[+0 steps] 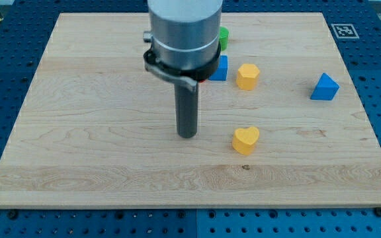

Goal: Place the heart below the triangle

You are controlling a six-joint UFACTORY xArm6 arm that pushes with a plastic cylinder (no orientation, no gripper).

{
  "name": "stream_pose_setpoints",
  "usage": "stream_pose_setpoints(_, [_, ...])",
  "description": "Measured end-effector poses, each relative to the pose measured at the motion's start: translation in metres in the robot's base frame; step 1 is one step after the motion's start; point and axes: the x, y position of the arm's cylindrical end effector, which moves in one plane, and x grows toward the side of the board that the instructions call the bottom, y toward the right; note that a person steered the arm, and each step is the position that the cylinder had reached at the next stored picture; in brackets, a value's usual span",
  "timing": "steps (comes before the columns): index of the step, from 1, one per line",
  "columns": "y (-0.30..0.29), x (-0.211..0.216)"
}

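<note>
A yellow heart block (245, 140) lies on the wooden board (98, 158), right of centre and toward the view's bottom. A blue triangle block (325, 87) sits near the board's right edge, above and to the right of the heart. My tip (188, 135) rests on the board to the heart's left, with a gap of about one block width between them. The arm's grey body hides part of the blocks at the view's top.
A yellow hexagon-like block (247, 76) sits above the heart. A blue block (219, 69) lies left of it, partly behind the arm, with a sliver of red beside it. A green block (223, 38) peeks out at the top. A marker tag (344, 30) is at the top right corner.
</note>
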Motion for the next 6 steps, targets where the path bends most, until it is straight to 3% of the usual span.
stream_pose_setpoints(1, [0.062,0.022])
stream_pose_setpoints(2, [0.138,-0.01])
stream_pose_setpoints(3, [0.179,-0.056])
stream_pose_setpoints(4, [0.179,-0.036])
stream_pose_setpoints(5, [0.188,0.012])
stream_pose_setpoints(6, [0.235,0.016])
